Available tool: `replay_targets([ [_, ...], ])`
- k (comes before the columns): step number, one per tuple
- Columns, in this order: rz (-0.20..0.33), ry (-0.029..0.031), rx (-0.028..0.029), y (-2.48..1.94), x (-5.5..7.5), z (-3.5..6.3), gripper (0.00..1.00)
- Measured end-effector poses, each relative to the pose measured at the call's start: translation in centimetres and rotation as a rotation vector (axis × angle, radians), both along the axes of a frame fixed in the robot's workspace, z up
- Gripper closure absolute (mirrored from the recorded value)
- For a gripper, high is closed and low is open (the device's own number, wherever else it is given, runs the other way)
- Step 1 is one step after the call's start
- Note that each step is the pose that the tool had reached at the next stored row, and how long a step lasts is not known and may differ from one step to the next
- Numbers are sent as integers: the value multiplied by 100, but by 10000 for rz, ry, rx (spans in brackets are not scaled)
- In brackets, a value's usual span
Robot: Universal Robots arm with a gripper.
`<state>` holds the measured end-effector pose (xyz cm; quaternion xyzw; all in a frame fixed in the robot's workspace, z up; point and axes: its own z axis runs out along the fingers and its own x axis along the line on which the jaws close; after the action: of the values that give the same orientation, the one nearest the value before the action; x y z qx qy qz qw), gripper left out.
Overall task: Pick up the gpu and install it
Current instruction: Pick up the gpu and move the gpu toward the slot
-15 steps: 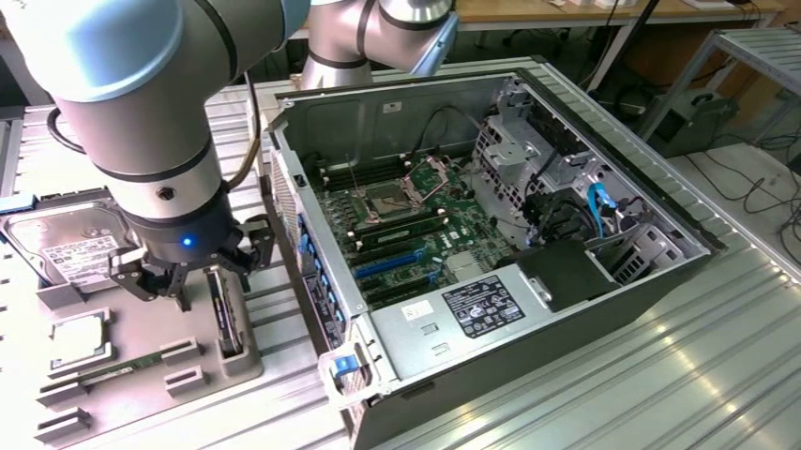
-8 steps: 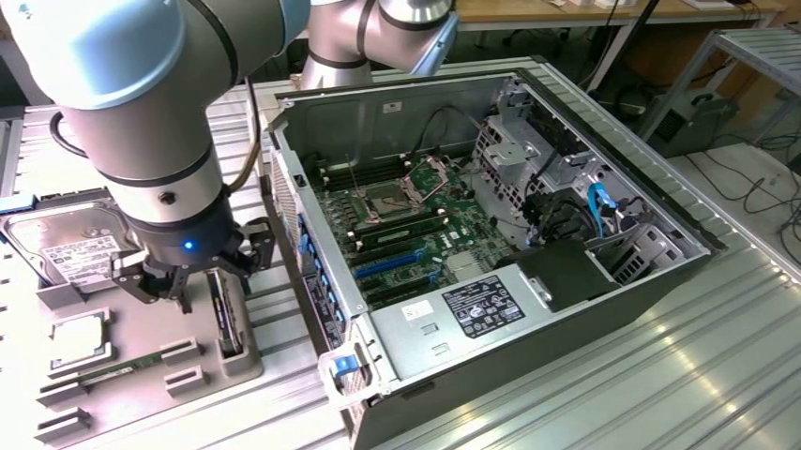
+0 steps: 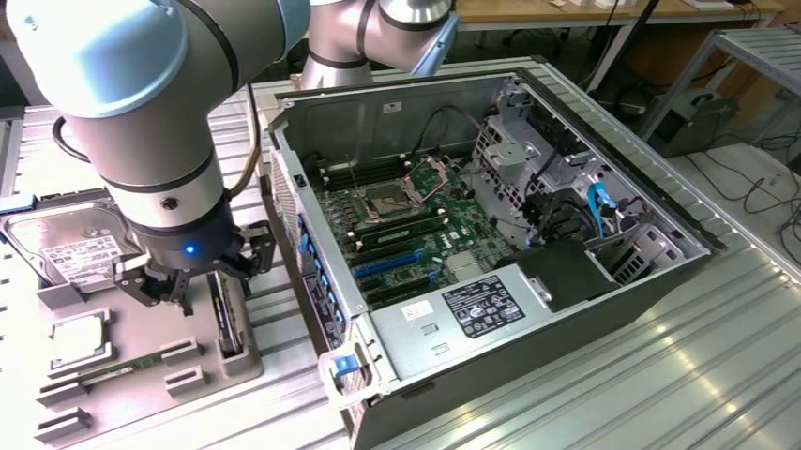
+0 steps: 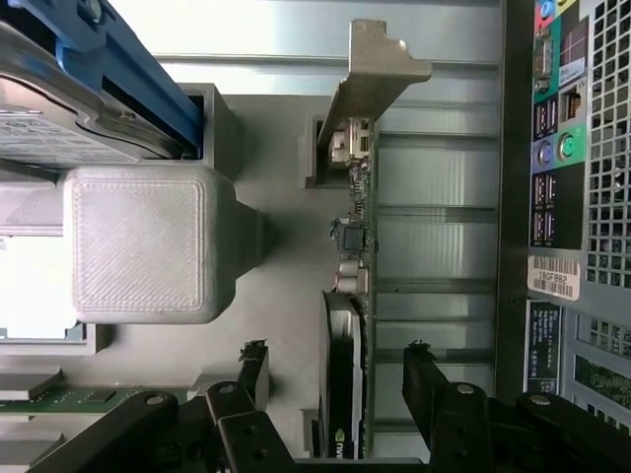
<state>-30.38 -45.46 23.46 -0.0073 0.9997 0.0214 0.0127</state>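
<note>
gpu (image 4: 353,246) stands on its long edge in a slot of the grey tray (image 4: 276,296), just beside the open computer case (image 3: 564,234). its long axis runs parallel to the case's port panel, and the silver bracket (image 4: 375,69) is at the end farther from the gripper (image 4: 337,352). the fingers are spread apart, one on each face of the card, not pressing it.

The gpu (image 4: 351,246) stands on edge: a thin green card with a black fan face and silver end bracket, between the claw's (image 4: 336,353) spread fingers, touching neither.
</note>
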Motion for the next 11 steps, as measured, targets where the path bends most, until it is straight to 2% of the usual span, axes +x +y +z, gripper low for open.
replay_targets([
  [3,1,-2,19,0,0,-15,34],
  [11,1,2,20,-6,-1,-24,34],
])
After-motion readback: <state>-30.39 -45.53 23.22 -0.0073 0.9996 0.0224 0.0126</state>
